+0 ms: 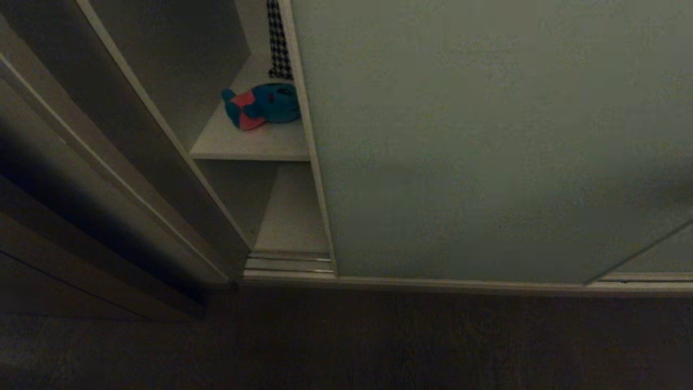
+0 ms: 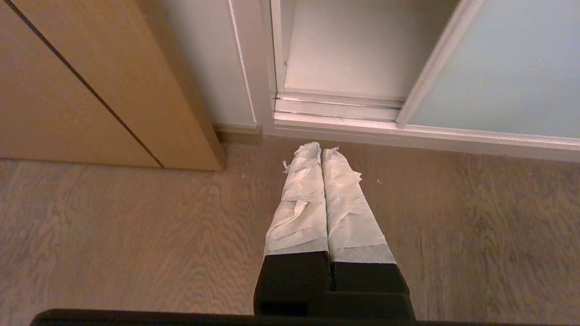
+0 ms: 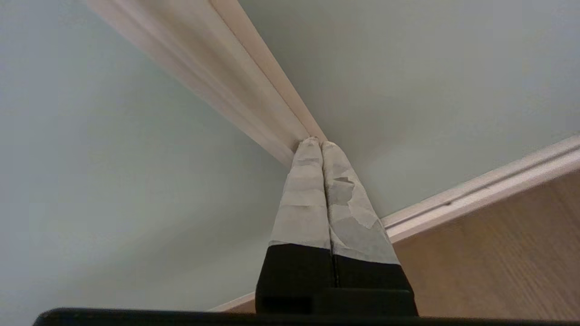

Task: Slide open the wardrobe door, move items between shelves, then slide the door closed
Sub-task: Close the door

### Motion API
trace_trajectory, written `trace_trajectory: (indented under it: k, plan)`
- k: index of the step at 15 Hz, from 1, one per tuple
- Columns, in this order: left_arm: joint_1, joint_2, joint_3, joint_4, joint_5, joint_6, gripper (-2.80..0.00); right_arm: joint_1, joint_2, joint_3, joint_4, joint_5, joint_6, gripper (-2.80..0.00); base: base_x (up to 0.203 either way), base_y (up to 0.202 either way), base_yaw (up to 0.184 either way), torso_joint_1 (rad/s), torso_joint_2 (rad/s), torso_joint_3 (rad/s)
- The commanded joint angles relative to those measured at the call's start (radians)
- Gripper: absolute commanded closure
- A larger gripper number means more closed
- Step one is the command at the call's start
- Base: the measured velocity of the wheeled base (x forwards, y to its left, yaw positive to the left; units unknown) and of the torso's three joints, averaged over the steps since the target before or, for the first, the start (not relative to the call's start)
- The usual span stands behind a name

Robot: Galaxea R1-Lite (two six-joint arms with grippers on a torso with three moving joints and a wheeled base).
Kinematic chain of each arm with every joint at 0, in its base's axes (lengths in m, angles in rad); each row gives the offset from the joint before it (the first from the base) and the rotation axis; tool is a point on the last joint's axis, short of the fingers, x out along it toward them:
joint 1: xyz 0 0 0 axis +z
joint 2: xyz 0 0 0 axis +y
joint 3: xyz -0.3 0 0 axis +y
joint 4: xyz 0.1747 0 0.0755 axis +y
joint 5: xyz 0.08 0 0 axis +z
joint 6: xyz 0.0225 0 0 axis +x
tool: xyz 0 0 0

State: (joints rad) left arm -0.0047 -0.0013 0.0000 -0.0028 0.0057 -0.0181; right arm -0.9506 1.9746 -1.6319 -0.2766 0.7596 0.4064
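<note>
Right wrist view: right gripper point(image 3: 321, 144), fingers closed and empty, tips at the sliding wardrobe door's point(image 3: 113, 181) cream frame edge point(image 3: 253, 99). Tips could slip off the narrow edge mid-push. Left gripper point(image 2: 321, 151) closed, idle.

The sliding wardrobe door point(image 1: 487, 141) is a matte pale grey-green, with a thin cream frame edge point(image 1: 316, 179). The shelf point(image 1: 254, 143) is plain white. On it, the plush toy point(image 1: 262, 105) is blue with pink parts. Behind it hangs a cloth point(image 1: 278, 38) in black-and-white houndstooth. The floor point(image 2: 113, 235) is light brown wood (with visible grain). Both end effectors have fingers wrapped in whitish tape point(image 2: 301, 203) over black bases.
</note>
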Motion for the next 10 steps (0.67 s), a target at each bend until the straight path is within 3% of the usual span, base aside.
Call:
trace_trajectory:
  k: [1, 10]
  plan:
    - [0.000, 0.001, 0.000, 0.000, 0.000, 0.000, 0.00, 0.004, -0.074, 0.034, -0.006, 0.003, 0.003, 0.00, 0.000, 0.000, 0.000, 0.000, 0.00, 0.000]
    - [0.002, 0.001, 0.000, 0.000, 0.000, 0.000, 0.00, 0.104, -0.274, 0.233, -0.009, 0.005, 0.000, 0.00, 0.000, 0.000, 0.000, 0.000, 0.00, 0.000]
